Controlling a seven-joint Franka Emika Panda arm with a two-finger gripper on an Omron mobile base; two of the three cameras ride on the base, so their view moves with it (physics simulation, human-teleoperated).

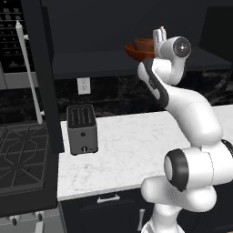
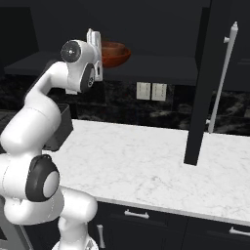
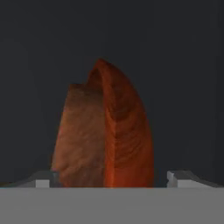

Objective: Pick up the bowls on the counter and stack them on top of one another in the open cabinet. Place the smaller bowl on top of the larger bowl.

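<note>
**Two bowls stacked on the cabinet shelf**

Both bowls sit nested in the open cabinet (image 1: 91, 63); the smaller bowl (image 1: 144, 44) rests inside the larger bowl (image 1: 136, 52). Retreat should go straight back, level, clear of the rims (a snag could tip the stack); the fingers (image 3: 113, 178) stand wide apart either side of the bowls, gripping nothing.

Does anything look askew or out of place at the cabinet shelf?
Nothing stands out. The smaller bowl sits nested in the larger bowl on the open cabinet shelf, and the gripper jaws stand spread either side of them.
</note>
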